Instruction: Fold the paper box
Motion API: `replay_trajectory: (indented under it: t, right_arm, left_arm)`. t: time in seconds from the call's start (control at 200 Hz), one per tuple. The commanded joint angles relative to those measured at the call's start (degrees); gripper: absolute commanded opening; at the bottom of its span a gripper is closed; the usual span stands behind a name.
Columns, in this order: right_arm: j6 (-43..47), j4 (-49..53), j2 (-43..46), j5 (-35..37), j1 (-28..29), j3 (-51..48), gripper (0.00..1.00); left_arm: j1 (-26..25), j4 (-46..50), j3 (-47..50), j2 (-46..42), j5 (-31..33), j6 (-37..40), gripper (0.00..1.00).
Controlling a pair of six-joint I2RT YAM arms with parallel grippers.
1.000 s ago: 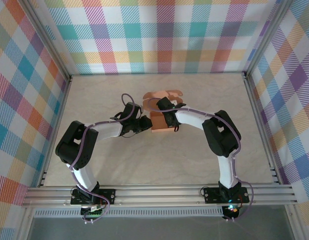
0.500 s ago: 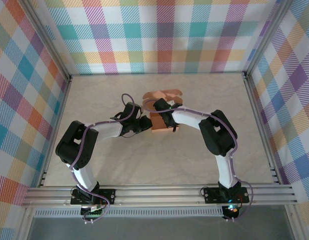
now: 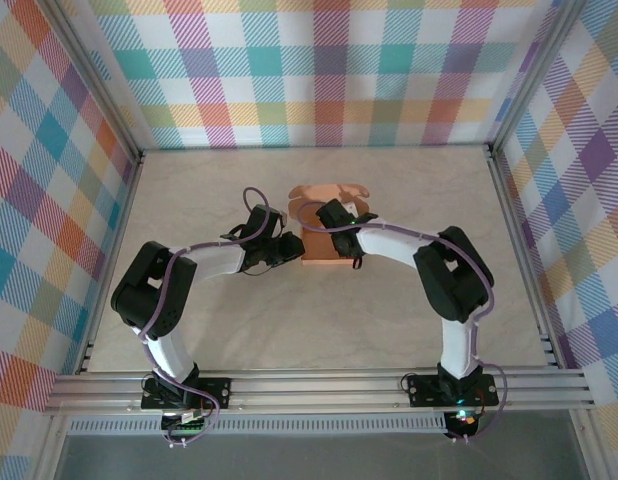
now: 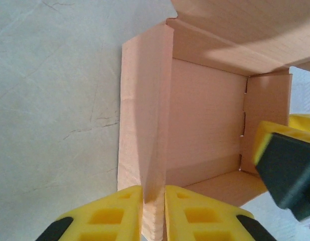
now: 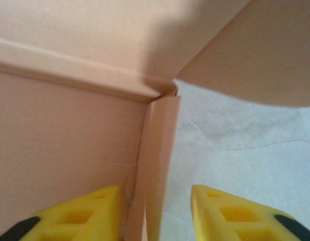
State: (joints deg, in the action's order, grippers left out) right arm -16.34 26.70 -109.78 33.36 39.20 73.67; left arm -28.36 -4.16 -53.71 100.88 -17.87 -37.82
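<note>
Paper box (image 4: 205,115) stands half-formed between both tools, 2 side walls raised, lid flaps open beyond them. Left gripper (image 4: 154,213) pinches 1 wall; right gripper (image 5: 156,213) straddles the opposite wall, jaws apart. Next, likely: tuck flaps, close lid.

The salmon-orange paper box (image 3: 321,250) sits mid-way across the table (image 3: 219,330), half-folded, side walls upright, rounded flaps seemingly spread behind

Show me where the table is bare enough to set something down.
Bare table lies near, between both arms; along the back wall beyond the paper box; and beside each side wall. Crowded at centre, where the left gripper and right gripper meet the box.
</note>
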Motion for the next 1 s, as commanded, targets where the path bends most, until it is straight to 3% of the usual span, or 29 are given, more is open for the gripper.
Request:
replay_trajectory:
  t: [0.0, 0.25, 0.36, 0.47, 0.595, 0.79, 0.87, 0.995]
  right_arm:
    - [1.2, -5.2, 4.4, -1.4, -0.1, -1.4, 0.46]
    - [1.1, -10.8, 12.3, -8.8, -2.7, -6.1, 0.56]
    - [2.5, -15.4, 16.9, -18.1, -5.6, -9.7, 0.59]
    - [6.5, -17.8, 20.6, -29.2, -9.6, -12.1, 0.64]
    - [11.8, -16.9, 23.3, -36.3, -14.1, -11.9, 0.67]
    - [19.3, -13.9, 21.1, -48.9, -21.0, -8.0, 0.70]
    - [26.6, -12.1, 18.4, -54.3, -22.3, -6.0, 0.70]
    - [36.7, -5.8, 12.6, -56.4, -23.3, 0.6, 0.68]
  left_arm:
    - [-0.1, 3.4, -0.3, -1.5, 1.3, 1.6, 0.19]
    - [-0.1, 5.6, -1.0, -3.8, 2.5, 3.9, 0.28]
    - [-0.1, 6.5, -0.9, -6.4, 3.9, 5.9, 0.37]
    - [-0.1, 8.4, -1.0, -10.1, 6.5, 9.4, 0.52]
    - [0.3, 10.5, -1.4, -15.0, 10.7, 14.9, 0.71]
    - [2.3, 11.9, -4.0, -18.3, 14.6, 20.0, 0.96]
    - [3.4, 12.9, -5.9, -17.5, 14.0, 20.8, 0.99]
    - [4.4, 13.2, -6.4, -18.0, 13.6, 21.8, 1.00]
